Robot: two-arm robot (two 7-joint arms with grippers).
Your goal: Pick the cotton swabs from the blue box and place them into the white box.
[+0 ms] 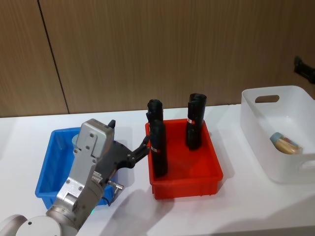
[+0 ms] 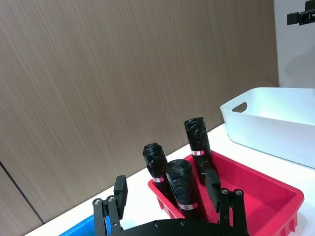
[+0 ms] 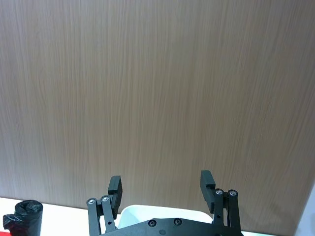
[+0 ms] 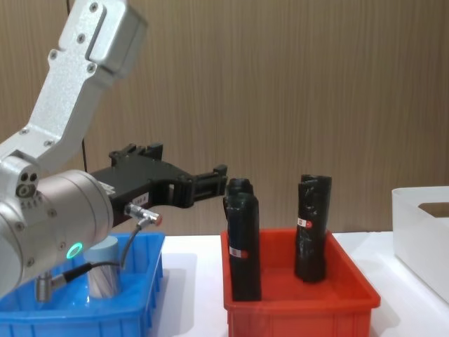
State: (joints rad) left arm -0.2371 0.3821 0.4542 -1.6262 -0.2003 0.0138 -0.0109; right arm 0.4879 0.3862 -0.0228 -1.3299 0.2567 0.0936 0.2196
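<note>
While my left gripper [image 1: 129, 141] hovers above the gap between the blue box [image 1: 49, 167] and the red bin, its fingers [image 2: 120, 188] stand spread wide with nothing between them. One tub of cotton swabs [image 4: 103, 276] stands upright in that box; another [image 1: 286, 143] lies in the white box [image 1: 261, 142]. My right gripper [image 3: 162, 186] is likewise spread and bare.

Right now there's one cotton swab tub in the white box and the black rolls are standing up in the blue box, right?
Not quite. The black rolls stand in the red bin, not the blue box; the head view shows it. One cotton swab tub does lie in the white box.
</note>
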